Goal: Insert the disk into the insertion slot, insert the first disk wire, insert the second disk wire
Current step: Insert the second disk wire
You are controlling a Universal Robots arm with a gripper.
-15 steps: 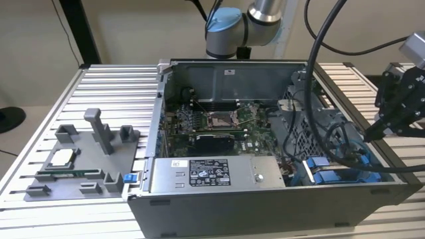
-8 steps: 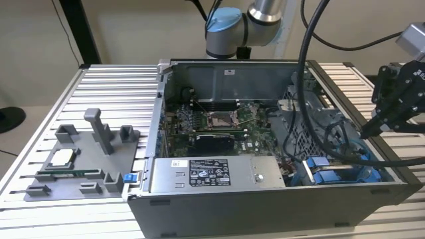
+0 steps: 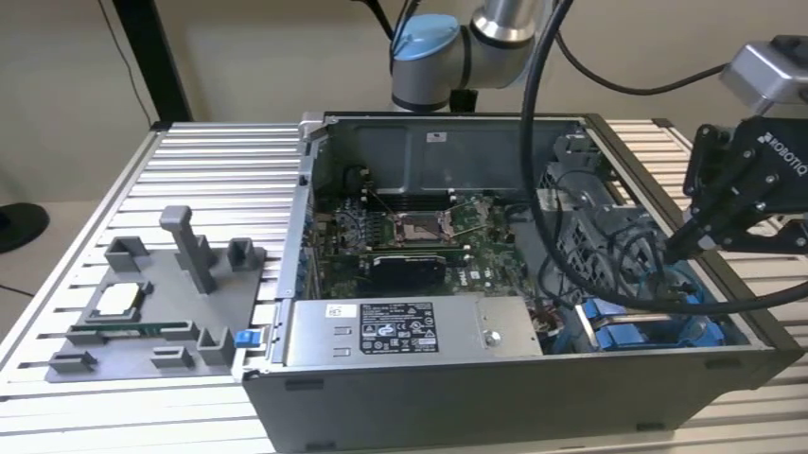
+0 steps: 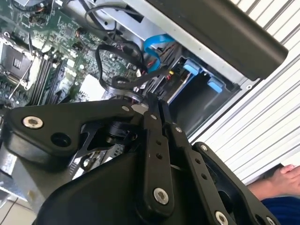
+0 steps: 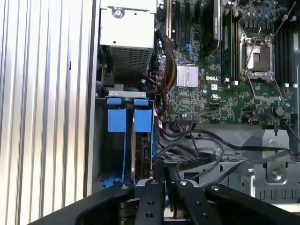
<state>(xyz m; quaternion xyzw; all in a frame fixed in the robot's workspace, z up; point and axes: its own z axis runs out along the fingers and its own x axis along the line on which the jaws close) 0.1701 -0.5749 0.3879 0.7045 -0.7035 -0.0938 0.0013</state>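
The disk's blue carrier [image 3: 627, 337] sits down in the insertion slot [image 3: 593, 326] at the case's front corner on the exterior view's right. Both wrist views show its two blue tabs [image 5: 130, 120] [image 4: 202, 77] at the bay's mouth, and the drive itself is seen edge-on. My black gripper [image 3: 673, 253] hangs just above that bay and points down into the case. Its fingers [image 4: 151, 123] are pressed together on the end of a thin black disk wire [image 4: 136, 80]. Other black wires [image 5: 206, 143] loop beside the bay.
The grey labelled power-supply box [image 3: 392, 328] lies along the case's front wall. The motherboard [image 3: 404, 236] with its open socket fills the case floor. A grey fixture plate [image 3: 139, 312] with posts stands on the slatted table at the exterior view's left. A person's hand [image 4: 286, 176] is by the table.
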